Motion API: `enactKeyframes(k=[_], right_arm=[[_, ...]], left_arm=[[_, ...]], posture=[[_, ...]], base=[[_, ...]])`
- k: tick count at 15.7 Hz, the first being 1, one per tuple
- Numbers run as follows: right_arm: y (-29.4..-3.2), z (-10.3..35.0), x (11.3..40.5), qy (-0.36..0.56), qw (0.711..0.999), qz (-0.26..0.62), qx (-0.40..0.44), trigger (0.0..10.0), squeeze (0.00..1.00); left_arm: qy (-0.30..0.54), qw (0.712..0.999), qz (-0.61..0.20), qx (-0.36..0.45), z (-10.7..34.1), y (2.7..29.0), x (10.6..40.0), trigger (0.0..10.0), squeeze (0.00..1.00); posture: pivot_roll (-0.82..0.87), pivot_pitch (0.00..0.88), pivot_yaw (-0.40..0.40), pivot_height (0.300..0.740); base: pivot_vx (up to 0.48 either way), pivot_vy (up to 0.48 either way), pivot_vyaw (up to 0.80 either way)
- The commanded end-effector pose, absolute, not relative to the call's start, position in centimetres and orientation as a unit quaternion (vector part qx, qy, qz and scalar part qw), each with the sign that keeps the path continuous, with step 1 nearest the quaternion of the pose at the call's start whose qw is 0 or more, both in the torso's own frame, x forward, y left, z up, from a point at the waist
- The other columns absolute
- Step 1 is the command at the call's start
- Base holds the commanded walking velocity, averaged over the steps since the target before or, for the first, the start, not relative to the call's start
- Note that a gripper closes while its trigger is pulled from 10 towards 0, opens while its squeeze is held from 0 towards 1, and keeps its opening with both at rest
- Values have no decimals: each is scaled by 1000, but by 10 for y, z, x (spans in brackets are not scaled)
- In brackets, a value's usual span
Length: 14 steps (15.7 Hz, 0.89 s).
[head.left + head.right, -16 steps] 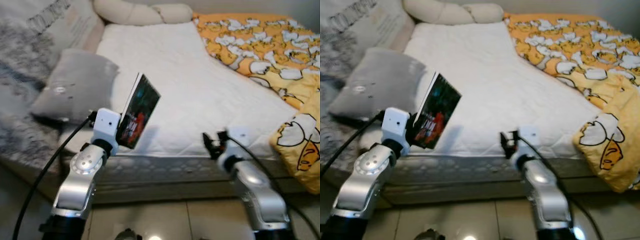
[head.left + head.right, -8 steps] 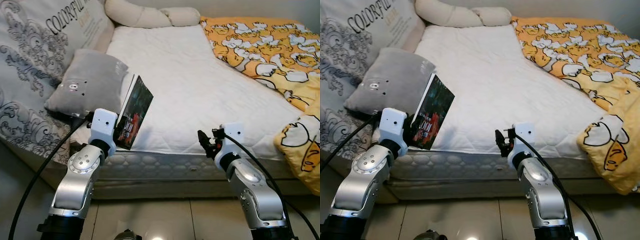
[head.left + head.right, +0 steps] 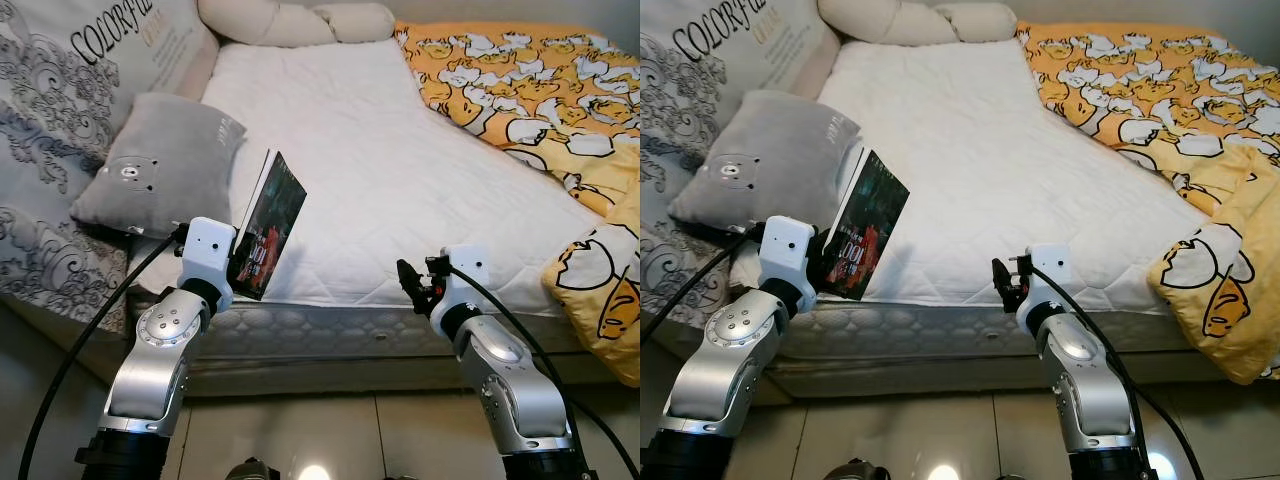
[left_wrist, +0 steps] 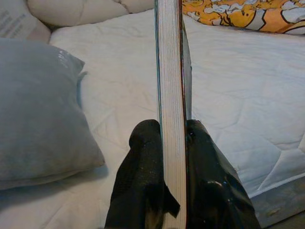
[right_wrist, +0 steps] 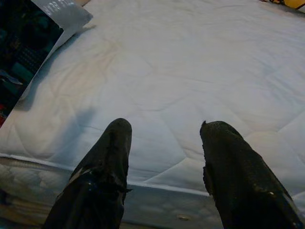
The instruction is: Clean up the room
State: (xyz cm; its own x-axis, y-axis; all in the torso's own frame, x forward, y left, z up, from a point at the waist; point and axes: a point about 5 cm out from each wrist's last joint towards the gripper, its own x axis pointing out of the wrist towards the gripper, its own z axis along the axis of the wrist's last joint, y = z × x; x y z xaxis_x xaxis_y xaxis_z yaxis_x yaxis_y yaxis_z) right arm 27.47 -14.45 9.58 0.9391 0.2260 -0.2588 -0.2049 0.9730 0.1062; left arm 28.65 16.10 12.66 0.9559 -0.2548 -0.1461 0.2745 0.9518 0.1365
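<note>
My left gripper [image 3: 238,268] is shut on a dark-covered book [image 3: 272,222], held upright and tilted over the near left edge of the white mattress [image 3: 370,160]. The left wrist view shows the book's [image 4: 169,95] page edge clamped between both black fingers [image 4: 143,162]. My right gripper [image 3: 408,278] stands open and holds nothing, just off the mattress's front edge. In the right wrist view its two fingers [image 5: 107,157] are spread above the mattress [image 5: 181,71] edge, with the book's cover [image 5: 24,52] at one side.
A grey pillow [image 3: 160,165] lies at the bed's left, beside a large patterned cushion [image 3: 70,90]. Cream bolster pillows [image 3: 290,20] lie at the head. A yellow duck-print blanket [image 3: 540,90] covers the right side and hangs over the front right corner. Tiled floor [image 3: 330,440] lies below.
The camera has shifted and the blur has gone. The book stays clamped in my left gripper and my right gripper stays open; both arms keep about the same pose.
</note>
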Motion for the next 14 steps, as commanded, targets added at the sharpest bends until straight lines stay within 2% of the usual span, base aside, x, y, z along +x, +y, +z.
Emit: enactKeyframes(k=[1, 4, 14], right_arm=[[-145, 101, 278, 124, 986, 113, 18, 10000, 0], [-147, 100, 280, 125, 986, 104, 21, 10000, 0], [-148, 100, 278, 125, 986, 100, 37, 10000, 0]], left_arm=[[34, 986, -141, 80, 141, 158, 290, 10000, 0], [34, 986, -141, 79, 142, 158, 291, 10000, 0], [37, 986, -146, 76, 141, 156, 290, 10000, 0]], posture=[[70, 0, 18, 740], [70, 0, 18, 740], [62, 0, 21, 740]], base=[[251, 0, 0], [279, 0, 800], [284, 0, 0]])
